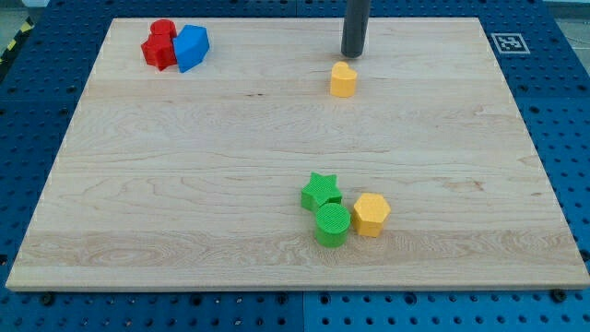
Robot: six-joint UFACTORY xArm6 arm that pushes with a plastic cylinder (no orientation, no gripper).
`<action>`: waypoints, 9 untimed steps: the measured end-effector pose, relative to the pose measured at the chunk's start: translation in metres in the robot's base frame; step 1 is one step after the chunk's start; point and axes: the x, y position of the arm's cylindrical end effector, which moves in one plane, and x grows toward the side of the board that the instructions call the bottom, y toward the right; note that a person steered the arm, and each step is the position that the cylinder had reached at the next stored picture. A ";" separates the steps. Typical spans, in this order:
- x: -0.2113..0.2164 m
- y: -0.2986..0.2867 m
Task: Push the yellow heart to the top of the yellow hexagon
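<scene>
My rod comes straight down from the view's top, a little to the right of the middle. It is dark grey, round and thick, and it stands upright. Only its lower part shows; the rest is cut off by the edge. My tip (354, 54) is down at the surface (230, 166), near its top edge.

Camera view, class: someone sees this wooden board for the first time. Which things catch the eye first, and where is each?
First comes the straight dark rod near the view's top, my tip just above the small yellow heart block. Next, the tight cluster near the view's bottom: green star block, green cylinder block and yellow hexagon block. At top left, red blocks press against a blue block.
</scene>
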 end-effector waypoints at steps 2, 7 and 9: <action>0.058 -0.002; 0.071 -0.033; 0.092 0.010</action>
